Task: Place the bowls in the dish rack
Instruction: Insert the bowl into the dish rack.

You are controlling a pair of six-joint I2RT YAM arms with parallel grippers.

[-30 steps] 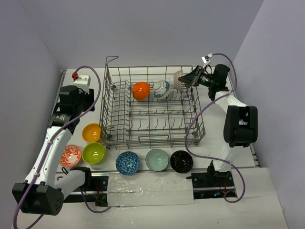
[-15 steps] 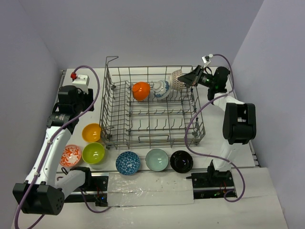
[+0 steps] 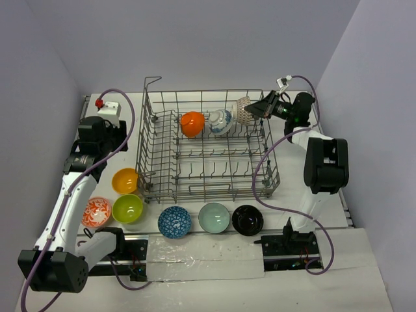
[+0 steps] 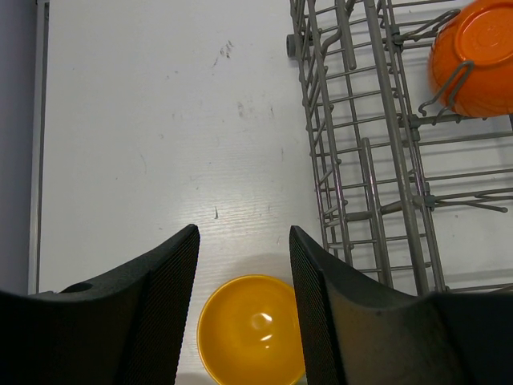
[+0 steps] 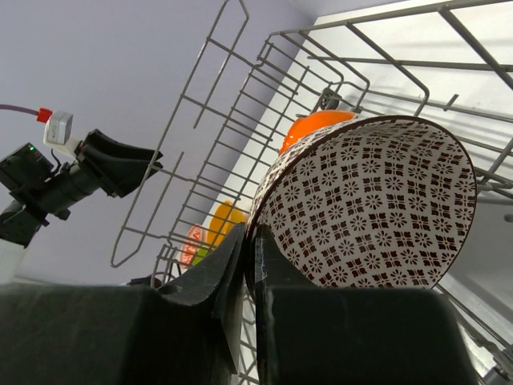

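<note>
Front row: a blue-patterned bowl (image 3: 175, 221), a pale teal bowl (image 3: 214, 217) and a glossy black bowl (image 3: 247, 220) sit side by side on the table (image 4: 160, 120), just in front of the dish rack (image 3: 207, 170).
Left cluster: a red-and-white bowl (image 3: 96, 212), a lime green bowl (image 3: 127, 208) and a yellow bowl (image 3: 125, 181) sit by the rack's near left corner.
Left gripper (image 4: 244, 241): hangs above the yellow bowl, fingers apart, holding nothing.
Inside the rack: an orange bowl (image 3: 192, 123) and a blue-and-white bowl (image 3: 220, 121) stand on edge in the far row.
Right gripper (image 5: 250, 241): fingers clamped on the rim of a white-patterned bowl (image 5: 377, 200), tilted at the rack's far right corner.
</note>
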